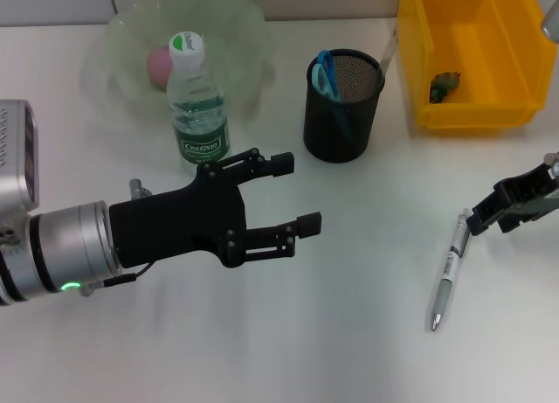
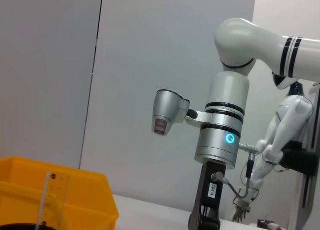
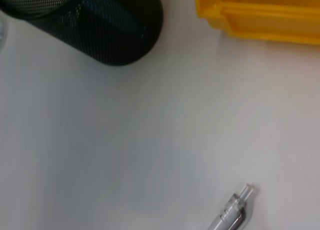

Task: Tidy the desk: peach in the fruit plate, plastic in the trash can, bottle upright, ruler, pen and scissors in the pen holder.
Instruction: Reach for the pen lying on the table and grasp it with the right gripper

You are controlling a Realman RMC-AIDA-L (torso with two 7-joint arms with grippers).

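My left gripper (image 1: 297, 193) is open and empty, hovering over the table in front of the upright water bottle (image 1: 197, 101). The pink peach (image 1: 159, 66) lies in the clear glass plate (image 1: 240, 23) behind the bottle. The black mesh pen holder (image 1: 342, 114) holds blue scissors (image 1: 326, 73) and a clear ruler (image 1: 387, 52). The silver pen (image 1: 447, 272) lies on the table at the right. My right gripper (image 1: 491, 212) is just above the pen's far end. The pen's end (image 3: 232, 212) and the holder (image 3: 100, 25) also show in the right wrist view.
A yellow bin (image 1: 515, 62) stands at the back right with a crumpled dark scrap (image 1: 444, 86) inside. The left wrist view shows the bin (image 2: 75, 190), the ruler (image 2: 49, 200) and the right arm (image 2: 222, 135) against a grey wall.
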